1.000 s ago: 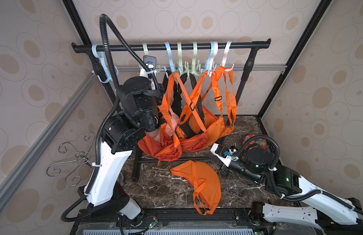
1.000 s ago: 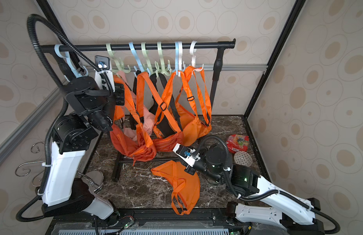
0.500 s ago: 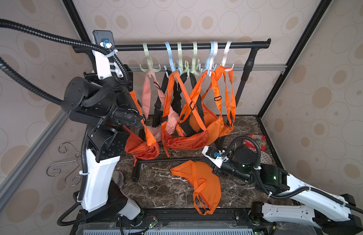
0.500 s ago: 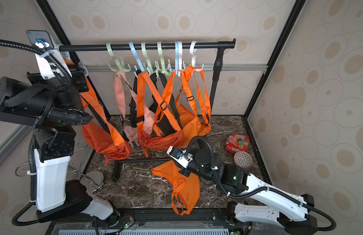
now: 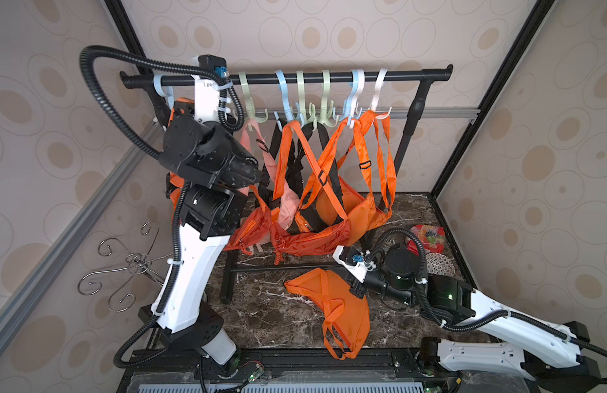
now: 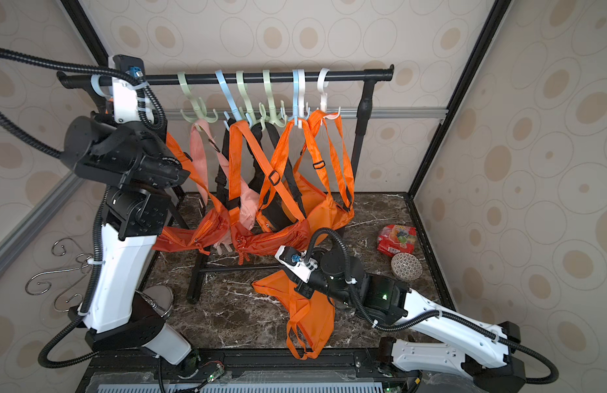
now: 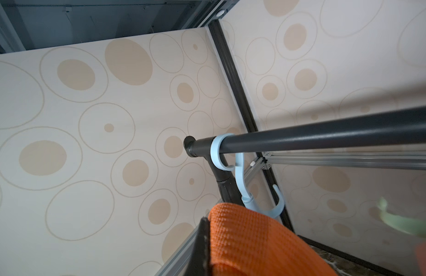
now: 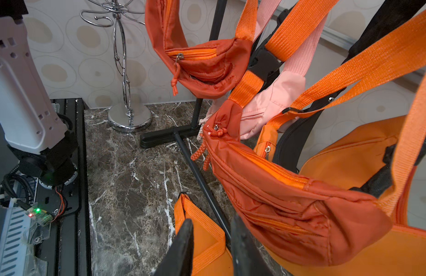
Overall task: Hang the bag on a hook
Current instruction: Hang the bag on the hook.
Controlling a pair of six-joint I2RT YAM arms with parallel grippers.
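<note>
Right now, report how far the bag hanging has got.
Done: several bags hang from hooks on the rail. In hand: the left gripper is shut on an orange strap, raised close to the light blue hook at the rail's end; the strap is not yet over a prong. Left: hook it and release. Another orange bag lies on the table, with the right gripper open above it.
</note>
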